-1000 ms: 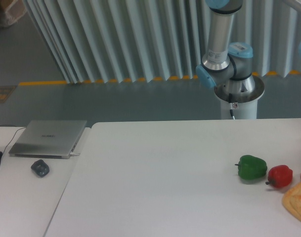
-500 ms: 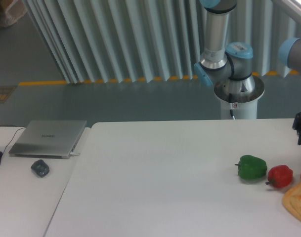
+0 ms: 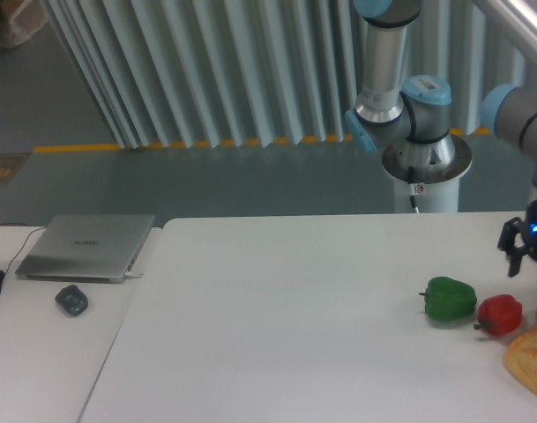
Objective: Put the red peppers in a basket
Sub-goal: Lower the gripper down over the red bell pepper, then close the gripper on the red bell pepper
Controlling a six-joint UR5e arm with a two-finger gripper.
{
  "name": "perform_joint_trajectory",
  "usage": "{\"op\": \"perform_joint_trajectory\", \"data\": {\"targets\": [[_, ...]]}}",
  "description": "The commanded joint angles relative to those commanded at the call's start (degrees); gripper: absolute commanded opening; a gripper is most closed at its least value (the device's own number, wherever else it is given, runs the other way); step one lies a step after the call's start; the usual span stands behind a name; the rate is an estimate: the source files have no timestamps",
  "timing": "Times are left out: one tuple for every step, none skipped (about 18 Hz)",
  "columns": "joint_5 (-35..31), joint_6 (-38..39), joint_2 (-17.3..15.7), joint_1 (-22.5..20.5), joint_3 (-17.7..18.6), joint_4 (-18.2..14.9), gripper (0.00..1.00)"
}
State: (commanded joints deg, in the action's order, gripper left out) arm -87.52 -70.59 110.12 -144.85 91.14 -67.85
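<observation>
While no writing is legible, gripper (image 3: 521, 261) seemingly parted, empty, above red pepper (image 3: 500, 315), laptop (image 3: 87, 247) logo blurred.

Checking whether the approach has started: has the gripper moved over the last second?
Yes. The gripper was out of view a second ago; it has come in from the right edge, down and leftward, now above and right of the red pepper, which stayed put.
</observation>
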Motion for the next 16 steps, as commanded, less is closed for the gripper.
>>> {"op": "perform_joint_trajectory", "data": {"targets": [[-1.67, 0.45, 0.18, 0.53, 0.26, -0.44, 1.00], [-2.73, 0.46, 0.44, 1.06, 0.61, -0.62, 1.00], [-3.09, 0.46, 0.44, 1.24, 1.05, -0.97, 1.00], [-3.18, 0.54, 0.36, 1.24, 1.05, -1.14, 1.00], [-3.27, 0.28, 0.36, 1.32, 1.05, -1.75, 1.00], [-3.27, 0.37, 0.44, 1.33, 1.05, -1.76, 1.00], [-3.27, 0.37, 0.53, 1.33, 1.05, -1.85, 1.00], [-3.88, 0.37, 0.53, 1.33, 0.97, -1.93, 1.00], [-5.19, 0.37, 0.62, 1.41, 0.97, -2.11, 1.00], [-6.25, 0.37, 0.62, 1.67, 0.88, -2.20, 1.00], [-6.52, 0.54, 0.71, 2.20, 0.79, -2.11, 1.00], [-6.61, 0.72, 0.88, 2.29, 0.79, -2.02, 1.00], [-6.61, 0.81, 1.14, 2.38, 0.79, -1.94, 1.00], [-6.61, 0.81, 1.23, 2.38, 0.79, -1.94, 1.00], [-6.69, 0.81, 1.32, 2.64, 0.79, -1.85, 1.00], [-6.61, 0.81, 1.41, 2.64, 0.79, -1.76, 1.00]]}}
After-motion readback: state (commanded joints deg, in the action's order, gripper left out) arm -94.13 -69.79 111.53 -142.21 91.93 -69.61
